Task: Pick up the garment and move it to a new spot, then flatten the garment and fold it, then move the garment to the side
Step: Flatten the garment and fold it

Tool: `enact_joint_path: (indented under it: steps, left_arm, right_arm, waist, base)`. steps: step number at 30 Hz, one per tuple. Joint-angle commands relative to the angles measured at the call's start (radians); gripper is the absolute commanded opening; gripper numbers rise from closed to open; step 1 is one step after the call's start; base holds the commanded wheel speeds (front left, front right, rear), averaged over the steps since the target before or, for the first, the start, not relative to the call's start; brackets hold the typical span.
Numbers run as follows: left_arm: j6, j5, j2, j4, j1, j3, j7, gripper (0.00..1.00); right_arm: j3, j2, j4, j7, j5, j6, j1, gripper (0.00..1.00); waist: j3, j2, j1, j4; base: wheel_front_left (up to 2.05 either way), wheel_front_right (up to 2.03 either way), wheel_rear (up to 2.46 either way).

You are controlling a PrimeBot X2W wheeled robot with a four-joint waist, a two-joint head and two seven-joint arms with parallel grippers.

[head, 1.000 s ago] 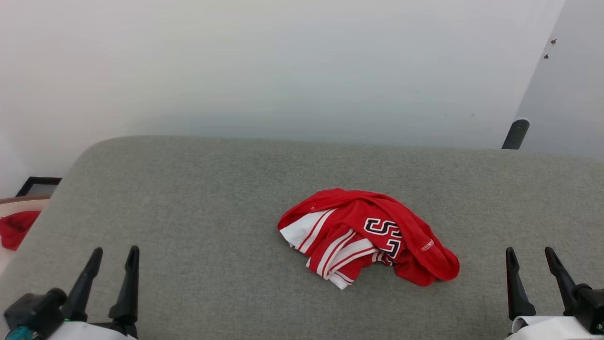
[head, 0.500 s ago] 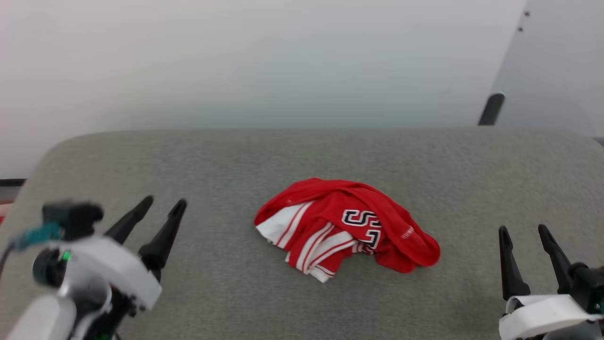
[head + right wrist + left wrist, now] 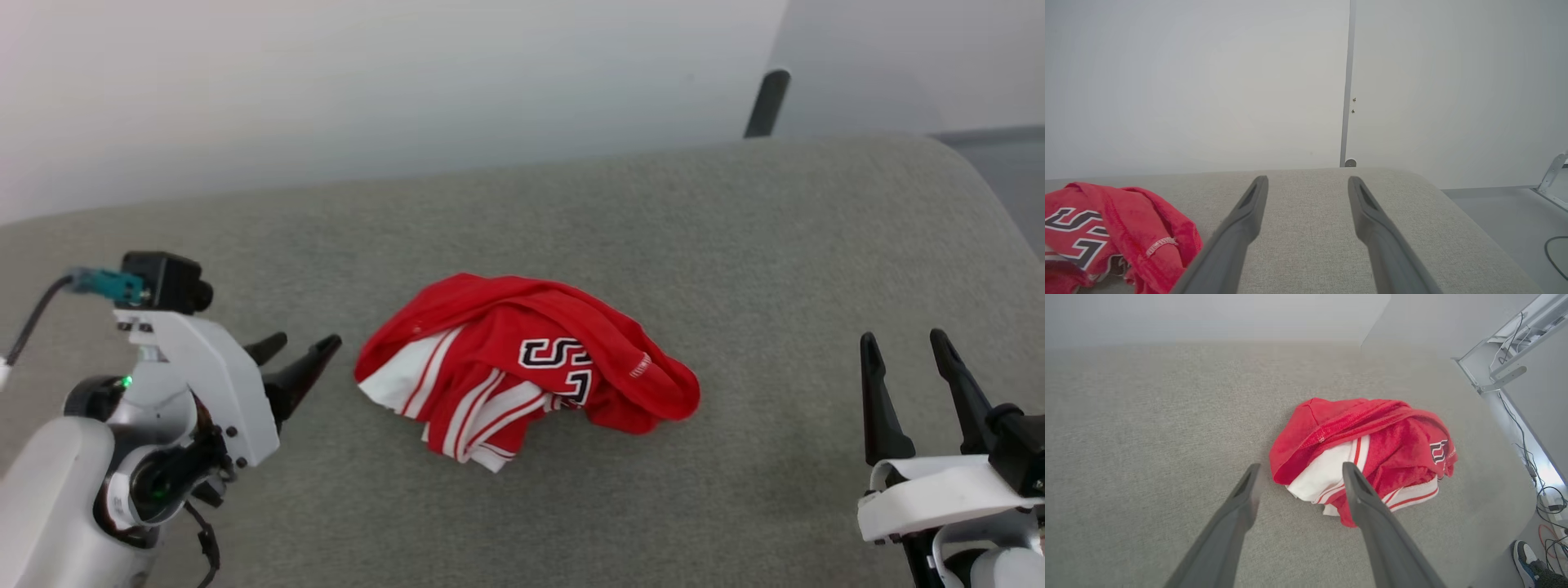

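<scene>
Pickup stage: the garment (image 3: 522, 359) is seen just ahead of the left gripper (image 3: 302, 347), spread wide and empty. Advancing and closing, probably on the sleeve, is required.

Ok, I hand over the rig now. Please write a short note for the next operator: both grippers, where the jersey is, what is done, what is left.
Left gripper: open, empty, tips aimed at the white-sleeve end of the red jersey T-shirt, close but apart.
Right gripper: open, empty, well off to the jersey's right.
Jersey: crumpled heap near the middle of the grey padded surface.
Done: nothing; jersey not yet grasped.
Left: pick up, move to a new spot, flatten, fold, move aside.
</scene>
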Motion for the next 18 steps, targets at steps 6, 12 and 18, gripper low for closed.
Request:
enact_joint_path:
  steps: [6,12,18]
  left_arm:
    - [0.023,0.004,0.011,0.063,-0.036,-0.039,0.081,1.00]
    - [0.018,0.025,0.017,0.136,-0.073,-0.069,0.118,1.00]
    - [0.015,0.038,0.012,0.206,-0.102,-0.095,0.145,1.00]
  right_arm:
    - [0.000,0.007,0.016,-0.021,0.012,0.000,-0.031,1.00]
    - [-0.001,0.011,0.028,-0.035,0.015,0.000,-0.045,1.00]
    - [-0.003,0.015,0.040,-0.046,0.018,0.000,-0.053,1.00]
  waist:
    - [0.072,0.0000,0.0000,-0.074]
    - [0.093,0.0000,0.0000,-0.097]
    - [0.107,0.0000,0.0000,-0.113]
  base:
    - [0.00,0.00,0.00]
    - [0.00,0.00,0.00]
    - [0.00,0.00,0.00]
